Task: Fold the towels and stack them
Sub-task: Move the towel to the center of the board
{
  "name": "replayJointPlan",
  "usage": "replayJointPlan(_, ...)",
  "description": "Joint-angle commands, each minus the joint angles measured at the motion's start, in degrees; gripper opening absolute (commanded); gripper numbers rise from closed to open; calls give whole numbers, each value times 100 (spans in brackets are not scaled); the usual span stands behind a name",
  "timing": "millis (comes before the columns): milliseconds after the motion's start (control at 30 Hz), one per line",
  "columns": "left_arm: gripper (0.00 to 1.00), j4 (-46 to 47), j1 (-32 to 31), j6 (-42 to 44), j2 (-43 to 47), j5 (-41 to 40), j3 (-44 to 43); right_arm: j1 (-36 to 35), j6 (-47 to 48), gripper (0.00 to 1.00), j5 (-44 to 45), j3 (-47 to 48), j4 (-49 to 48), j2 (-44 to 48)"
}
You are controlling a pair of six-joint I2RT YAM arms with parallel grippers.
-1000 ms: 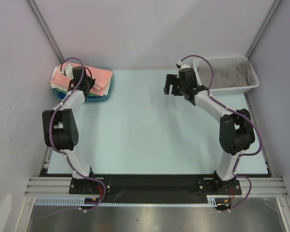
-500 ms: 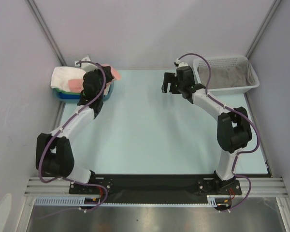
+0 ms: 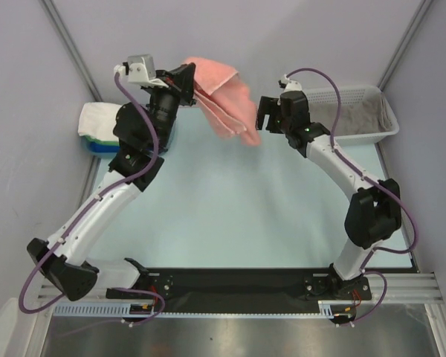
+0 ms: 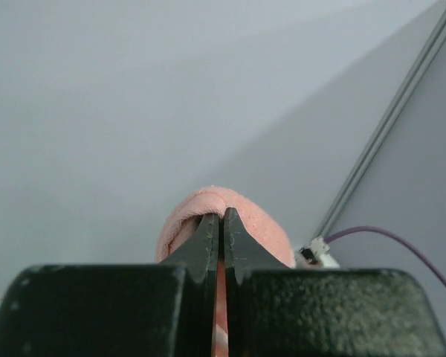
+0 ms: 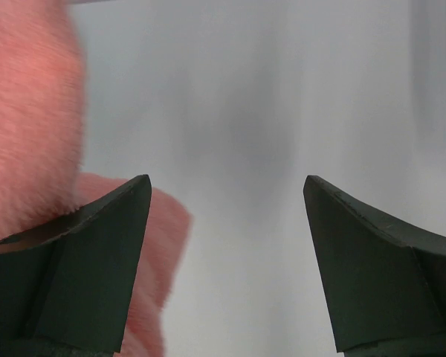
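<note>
1. Top view: the left gripper, jaws pinching a pink towel, holds it in the air at the table's 12 o'clock. The right gripper, jaws spread, is at the towel's 3 o'clock. A white towel lies at 10 o'clock.
2. Left wrist: the jaws are pressed together on the pink towel's fold.
3. Right wrist: the jaws are spread, with the pink towel at 9 o'clock.
</note>
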State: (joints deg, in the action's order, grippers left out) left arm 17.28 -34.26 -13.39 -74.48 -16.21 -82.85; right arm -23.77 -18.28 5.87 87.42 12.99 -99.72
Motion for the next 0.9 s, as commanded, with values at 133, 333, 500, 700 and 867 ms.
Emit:
replayJointPlan(133, 12, -656, -185, -1657, 153, 319, 2285, -93, -245, 88, 879, -733, 177, 919)
replayJointPlan(333, 36, -1051, -687, -1886, -594, 1198, 3193, -215, -465, 88, 908, -1936, 10, 1481)
replayJointPlan(500, 50, -1339, -766, -2492, -235, 684, 3793, -1074, -448, 88, 1109, -2439, -86, 1649)
replayJointPlan(700, 42, -2570, -714, -3187, 627, -392, 3987, -1963, -580, 76, 1662, -2606, 19, 1403)
replayJointPlan(867, 41, -3090, -547, -3328, 592, -577, 4118, -2035, -940, 71, 1856, -3247, 10, 1683)
